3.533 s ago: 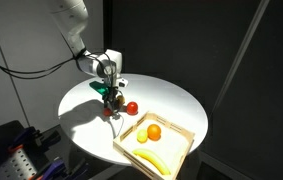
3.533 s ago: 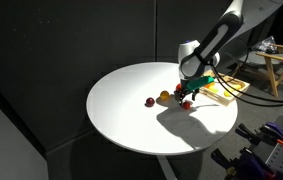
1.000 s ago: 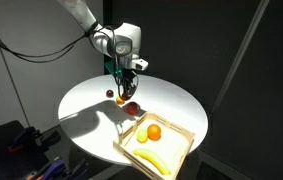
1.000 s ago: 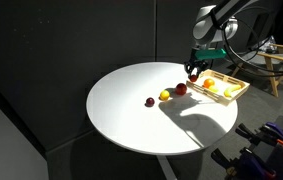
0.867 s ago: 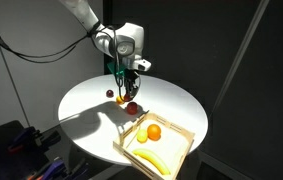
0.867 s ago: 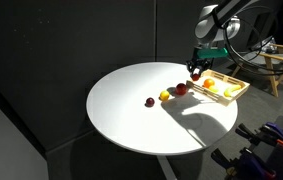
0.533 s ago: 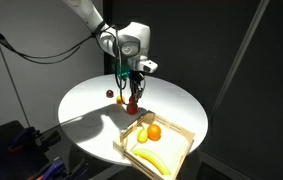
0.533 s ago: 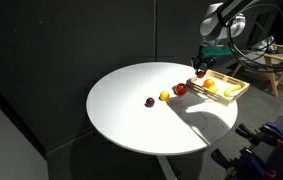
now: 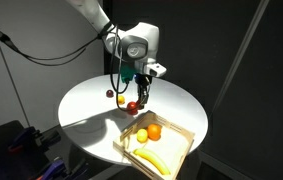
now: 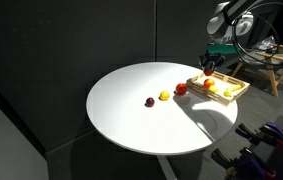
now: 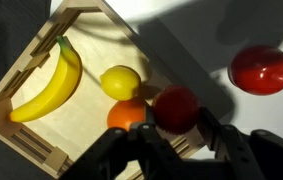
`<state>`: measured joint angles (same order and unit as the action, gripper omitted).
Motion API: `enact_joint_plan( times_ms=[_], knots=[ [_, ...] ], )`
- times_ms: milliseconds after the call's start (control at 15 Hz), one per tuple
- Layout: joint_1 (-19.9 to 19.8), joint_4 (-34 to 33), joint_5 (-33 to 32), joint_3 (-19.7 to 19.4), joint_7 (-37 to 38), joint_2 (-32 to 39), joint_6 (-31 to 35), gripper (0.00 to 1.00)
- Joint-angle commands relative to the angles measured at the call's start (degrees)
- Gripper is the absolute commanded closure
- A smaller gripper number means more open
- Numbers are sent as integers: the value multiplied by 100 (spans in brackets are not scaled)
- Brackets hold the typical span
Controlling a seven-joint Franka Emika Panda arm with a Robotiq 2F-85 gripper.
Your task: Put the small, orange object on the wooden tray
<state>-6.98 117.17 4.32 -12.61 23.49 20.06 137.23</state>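
Fingers [image 11: 231, 152] moved trayward | small, orange object [image 11: 176, 108] gripped over wooden tray [image 11: 139, 45] edge

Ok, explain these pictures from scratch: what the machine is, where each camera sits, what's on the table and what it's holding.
The machine is one robot arm, steered by a person, ending in a two-fingered gripper. Two pictures come from cameras standing outside it, viewing the round white table from different places. The third comes from a camera on the wrist, looking down past the fingers. On the table lie a red apple-like fruit and, in an exterior view, a small yellow ball and a tiny dark one. The wooden tray holds a banana, a lemon and a big orange. The gripper is shut on the small, orange object, held in the air by the tray's edge.
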Motion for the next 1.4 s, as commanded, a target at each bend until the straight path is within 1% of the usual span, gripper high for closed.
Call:
enact_joint_plan(
  times_ms=[0, 600, 667, 733, 800, 867, 1067, 1333],
  knots=[
    [-93, -185, 82, -81, 197, 92, -195, 78],
    [-220, -239, 109, -209, 375, 235, -290, 78],
    [-226, -239, 109, -209, 373, 240, -296, 64],
    [-227, -236, 110, -205, 370, 241, -301, 28],
    [-228, -237, 114, -200, 368, 245, -306, 28],
    [-227, -239, 116, -196, 367, 250, -309, 22],
    [-206, -224, 103, -183, 362, 237, -307, 0],
    [-120, -124, 24, -59, 150, 194, -357, 0]
  ],
)
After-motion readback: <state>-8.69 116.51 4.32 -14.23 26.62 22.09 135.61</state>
